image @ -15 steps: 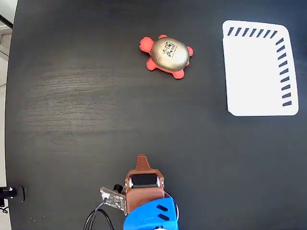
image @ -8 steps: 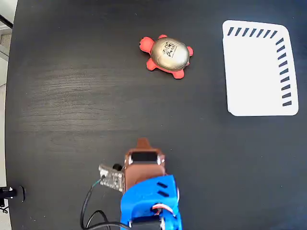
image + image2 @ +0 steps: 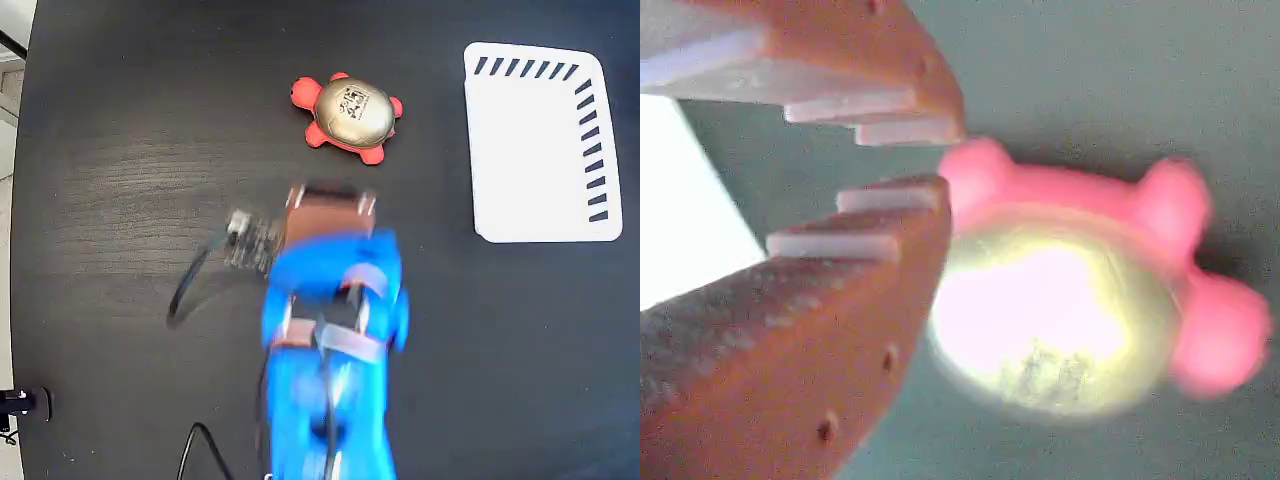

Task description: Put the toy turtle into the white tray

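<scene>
The toy turtle (image 3: pixel 350 115), with red-orange head and legs and a shiny golden shell with a dark mark, lies on the black table at the upper middle of the fixed view. The white tray (image 3: pixel 540 150) lies at the upper right with nothing in it. My gripper (image 3: pixel 330 200), brown on a blue arm, is blurred and sits just below the turtle, apart from it. In the wrist view the turtle (image 3: pixel 1060 320) fills the right half, close beyond my gripper (image 3: pixel 945 160). Only a narrow gap separates its orange toothed fingertips, and nothing is between them. A slice of the tray (image 3: pixel 680 220) shows at the left.
A small circuit board with a dark cable (image 3: pixel 250 240) hangs off the arm's left side. The table's left edge (image 3: pixel 20 250) runs down the fixed view, with a small black part (image 3: pixel 20 403) beside it at the lower left.
The arm has swung up from the bottom edge toward the turtle, and the gripper now sits just short of it. Turtle and tray have not moved.
</scene>
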{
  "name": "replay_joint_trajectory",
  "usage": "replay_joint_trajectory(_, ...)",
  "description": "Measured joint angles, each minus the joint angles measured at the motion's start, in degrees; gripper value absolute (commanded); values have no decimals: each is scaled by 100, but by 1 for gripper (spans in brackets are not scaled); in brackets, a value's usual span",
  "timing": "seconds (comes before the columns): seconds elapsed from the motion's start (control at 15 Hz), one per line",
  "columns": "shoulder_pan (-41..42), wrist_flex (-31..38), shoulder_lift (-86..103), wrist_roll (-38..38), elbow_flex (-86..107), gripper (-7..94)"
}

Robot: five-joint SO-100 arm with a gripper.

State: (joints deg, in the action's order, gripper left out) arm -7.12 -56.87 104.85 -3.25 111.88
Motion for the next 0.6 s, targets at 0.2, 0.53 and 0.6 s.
replay_joint_trajectory(0.2,-255,-149,-1283,-44,-1274,3)
replay_joint_trajectory(0.53,-352,-1169,-3252,-290,-3472,42)
replay_joint_trajectory(0.6,-308,-1266,-3366,-378,-3665,50)
